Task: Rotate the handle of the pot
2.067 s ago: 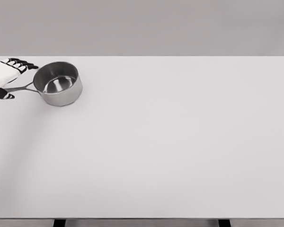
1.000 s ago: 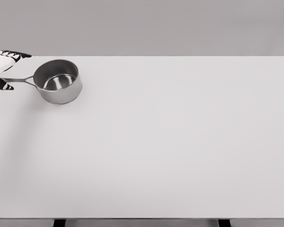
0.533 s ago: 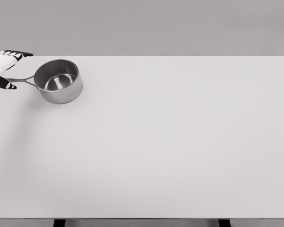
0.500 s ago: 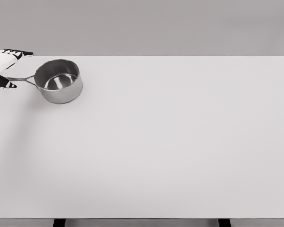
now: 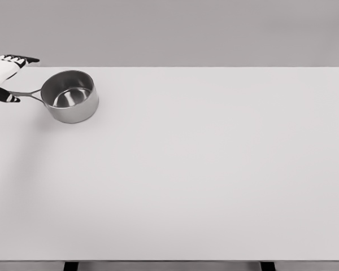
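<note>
no readable text, no labels, no brands, no numbers, no signs

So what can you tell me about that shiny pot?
The pot is a small round saucepan that looks like shiny metal, with no lid and nothing inside. It stands upright near the far left corner of the white table. Its thin, straight handle points left, toward the table's edge. The left robot hand is at the handle's end, with a dark fingertip on either side of it.

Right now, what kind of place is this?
Probably a simulated test scene, not a real kitchen: a plain white table, one metal pot with the left hand at its handle, and a blank grey wall.
</note>
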Robot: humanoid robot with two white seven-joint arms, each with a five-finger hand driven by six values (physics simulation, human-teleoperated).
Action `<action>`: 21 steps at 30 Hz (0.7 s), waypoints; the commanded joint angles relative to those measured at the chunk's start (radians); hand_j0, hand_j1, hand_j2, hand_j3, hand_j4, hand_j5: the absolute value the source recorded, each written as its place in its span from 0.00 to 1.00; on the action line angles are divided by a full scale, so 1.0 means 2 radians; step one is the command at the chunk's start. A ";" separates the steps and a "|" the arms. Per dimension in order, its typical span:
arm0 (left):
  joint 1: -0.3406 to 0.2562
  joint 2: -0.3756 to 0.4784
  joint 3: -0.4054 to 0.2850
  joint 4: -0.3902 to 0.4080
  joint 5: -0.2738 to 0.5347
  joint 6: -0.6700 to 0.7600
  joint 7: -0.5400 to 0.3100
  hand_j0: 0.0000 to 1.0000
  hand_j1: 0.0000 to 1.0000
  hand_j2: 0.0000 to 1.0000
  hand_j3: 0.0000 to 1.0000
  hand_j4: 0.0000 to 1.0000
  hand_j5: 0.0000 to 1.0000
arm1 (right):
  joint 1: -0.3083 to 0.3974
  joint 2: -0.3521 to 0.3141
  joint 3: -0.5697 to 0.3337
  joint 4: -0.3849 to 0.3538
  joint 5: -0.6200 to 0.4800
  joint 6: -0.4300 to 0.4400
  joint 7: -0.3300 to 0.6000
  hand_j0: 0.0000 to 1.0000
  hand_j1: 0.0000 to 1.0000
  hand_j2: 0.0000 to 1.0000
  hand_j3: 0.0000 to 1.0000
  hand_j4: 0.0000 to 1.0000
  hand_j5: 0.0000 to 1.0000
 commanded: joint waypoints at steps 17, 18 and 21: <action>0.259 0.053 0.182 -0.401 0.206 0.001 0.002 1.00 1.00 1.00 1.00 1.00 1.00 | 0.000 0.000 0.000 0.000 0.000 0.000 0.000 1.00 1.00 1.00 1.00 1.00 1.00; 0.283 0.043 0.189 -0.429 0.209 0.001 0.002 1.00 1.00 1.00 1.00 1.00 1.00 | 0.000 0.000 0.000 0.000 0.000 0.000 0.000 1.00 1.00 1.00 1.00 1.00 1.00; 0.328 0.024 0.190 -0.482 0.209 0.001 -0.001 1.00 1.00 1.00 1.00 1.00 1.00 | 0.000 0.000 0.000 0.000 0.000 0.000 0.000 1.00 1.00 1.00 1.00 1.00 1.00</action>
